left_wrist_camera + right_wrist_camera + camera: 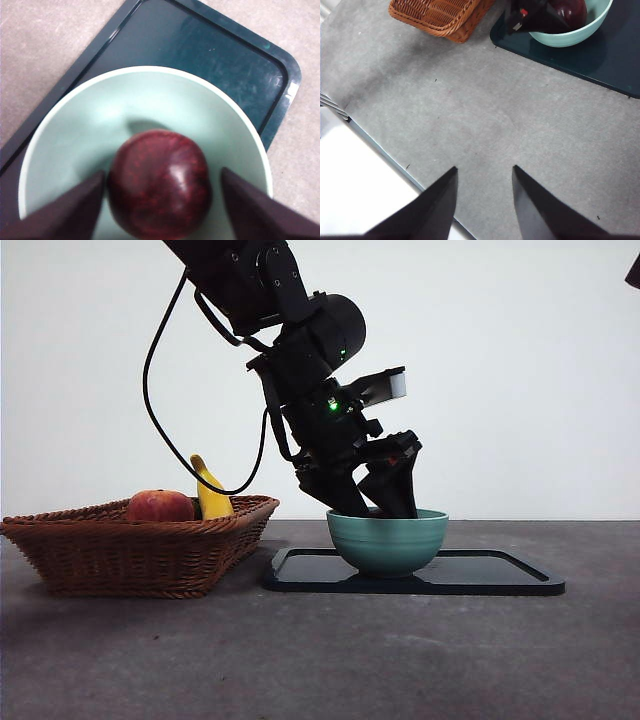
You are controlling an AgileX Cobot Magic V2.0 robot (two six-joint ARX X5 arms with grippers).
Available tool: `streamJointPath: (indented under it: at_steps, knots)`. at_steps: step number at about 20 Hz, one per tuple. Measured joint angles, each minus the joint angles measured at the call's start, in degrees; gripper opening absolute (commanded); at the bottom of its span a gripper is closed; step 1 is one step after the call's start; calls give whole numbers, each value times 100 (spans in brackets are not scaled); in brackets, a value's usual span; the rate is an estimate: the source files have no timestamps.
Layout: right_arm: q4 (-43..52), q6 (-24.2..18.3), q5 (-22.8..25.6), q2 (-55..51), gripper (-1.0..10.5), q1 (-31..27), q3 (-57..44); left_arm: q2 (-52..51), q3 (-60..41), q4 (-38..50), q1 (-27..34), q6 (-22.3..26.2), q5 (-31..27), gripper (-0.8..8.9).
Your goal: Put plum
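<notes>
The left gripper [375, 502] reaches down into the green bowl [388, 540], its 2 jaws spread, 1 on each side of the plum [159, 184] with a thin gap showing at either flank, so the fruit is not yet gripped. The plum sits inside the bowl, between the jaws. The bowl stands on the dark tray [500, 575]. Off to the gripper's side, a wicker basket [140, 550] holds 1 red-orange apple [159, 506] and 1 banana [210, 495]. The right gripper [485, 200] waits over bare table [520, 115], jaws apart.
</notes>
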Motion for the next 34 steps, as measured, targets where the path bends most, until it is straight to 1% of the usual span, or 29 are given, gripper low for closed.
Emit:
streamJointPath:
  at_steps: [5,10,13,17,19,21,23,25,30,34]
  knots:
    - [0,0,2,0,175,0,0,0,2,2,0,0,2,211]
    - [0,0,2,0,175,0,0,11,160,-170,0,-46,0,213]
    - [0,0,2,0,175,0,0,11,608,-398,2,-133,0,213]
    - [0,-2,4,0,175,0,0,4,1434,-1110,11,-162,2,214]
    - [2,-2,7,0,175,0,0,-118,1733,-1357,61,-291,70,215]
    - [9,-2,9,0,175,0,0,-463,1808,-1464,201,-481,313,216]
    - [48,-2,7,0,175,0,0,-953,1845,-1543,372,-680,339,217]
    - [66,-2,7,0,175,0,0,-1506,1867,-1794,564,-776,341,217]
    - [162,-4,7,0,175,0,0,-2771,1875,-2841,1016,-822,345,218]
    - [173,-46,7,0,175,0,0,-3681,1875,-3840,1314,-846,345,220]
